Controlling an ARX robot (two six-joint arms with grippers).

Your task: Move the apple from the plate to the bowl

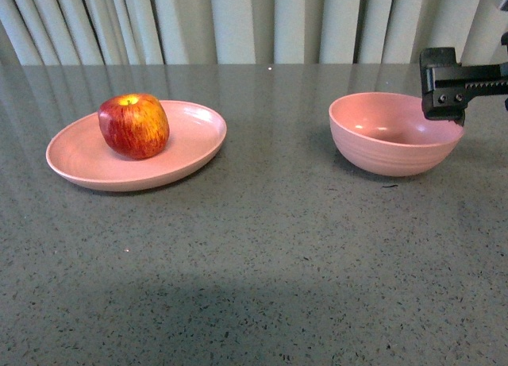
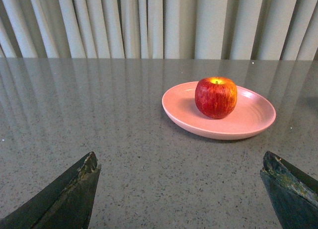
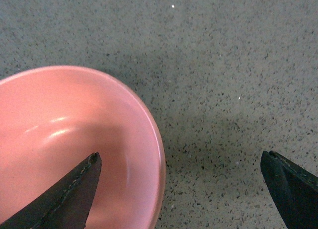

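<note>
The lower half of the front view was bare grey speckled table (image 1: 254, 247), with a darker shadow (image 1: 238, 326) lying across the bottom of the frame. Further back, at the left middle of the frame, the plate (image 1: 75, 156) lay flat on the table. The apple (image 1: 133, 126) sat upright near the plate's middle, its stem hollow turned up. At the right middle of the frame the bowl (image 1: 393, 148) stood upright with its smooth pink inside showing. It was well apart from the plate, with open table between the two. In the upper right of the frame the black right gripper (image 1: 444, 88) hung at the bowl's far right rim. From this view I could not tell whether it touched the bowl. Pale pleated curtains (image 1: 238, 21) filled the top of the frame behind the table.

In the right wrist view that claw was released. Its two dark fingertips (image 3: 74, 194) stood wide apart and grasped nothing. One was over the inside of the bowl and the other over the table outside it, with the bowl's rim running between them.

In the left wrist view the left gripper (image 2: 180, 162) was likewise released, its fingers spread wide and low over the table with only bare tabletop between them. Beyond them the apple rested on the plate, well ahead of the fingers and apart from them, and the curtains hung behind.
</note>
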